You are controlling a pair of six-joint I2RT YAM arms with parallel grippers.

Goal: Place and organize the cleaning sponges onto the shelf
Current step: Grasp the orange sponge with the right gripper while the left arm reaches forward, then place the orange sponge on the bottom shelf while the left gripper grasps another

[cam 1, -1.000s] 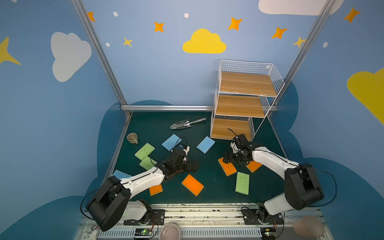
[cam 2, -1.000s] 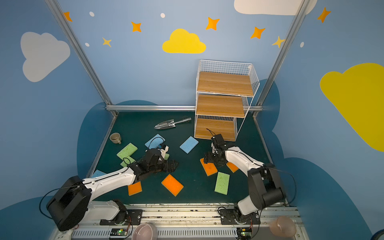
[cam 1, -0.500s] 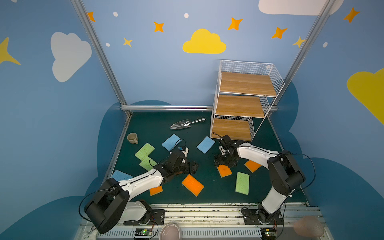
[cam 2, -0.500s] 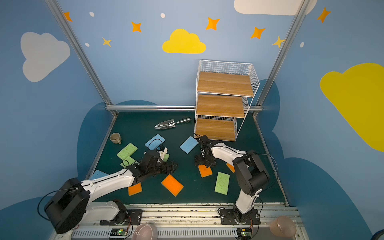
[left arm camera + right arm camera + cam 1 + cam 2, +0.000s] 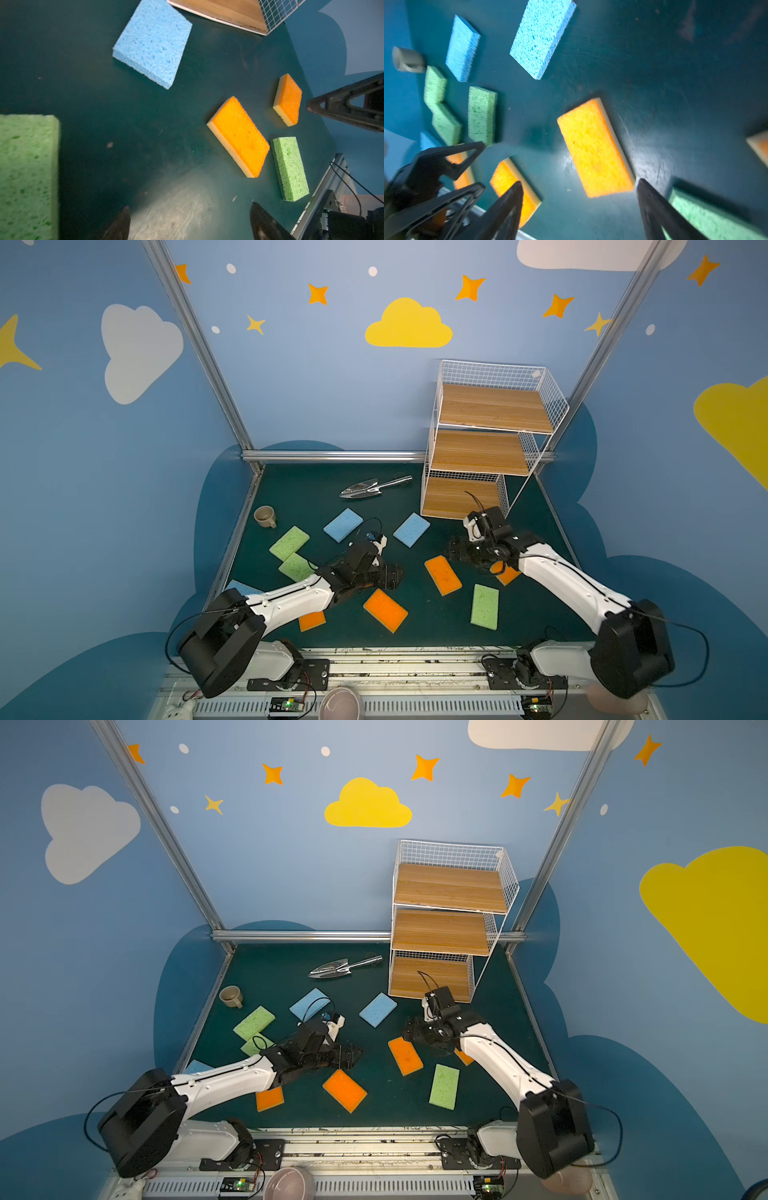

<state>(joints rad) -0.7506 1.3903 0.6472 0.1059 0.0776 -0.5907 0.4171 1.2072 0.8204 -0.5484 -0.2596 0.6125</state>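
Observation:
The shelf [image 5: 478, 448] [image 5: 440, 932] stands at the back right, and its boards are bare in both top views. Sponges lie scattered on the dark green mat: blue ones [image 5: 343, 524] [image 5: 411, 529], green ones [image 5: 289, 542] [image 5: 484, 606], orange ones [image 5: 385, 610] [image 5: 443, 575]. My left gripper [image 5: 390, 576] [image 5: 190, 209] hangs open over bare mat, with a green sponge [image 5: 27, 176] beside one finger. My right gripper [image 5: 455, 551] [image 5: 578, 184] is open, with an orange sponge [image 5: 593, 147] just ahead of its tips. Another orange sponge [image 5: 505, 572] lies partly under the right arm.
A metal trowel [image 5: 376, 488] lies left of the shelf's bottom tier. A small beige mug [image 5: 264, 516] sits by the left wall. A blue sponge [image 5: 243, 587] and an orange one [image 5: 311, 620] lie partly under the left arm. A pink bowl [image 5: 340, 705] sits beyond the front rail.
The right arm swung left over the orange sponge and came all the way back. The left gripper crept slightly forward and right. Both pairs of jaws have narrowed a little.

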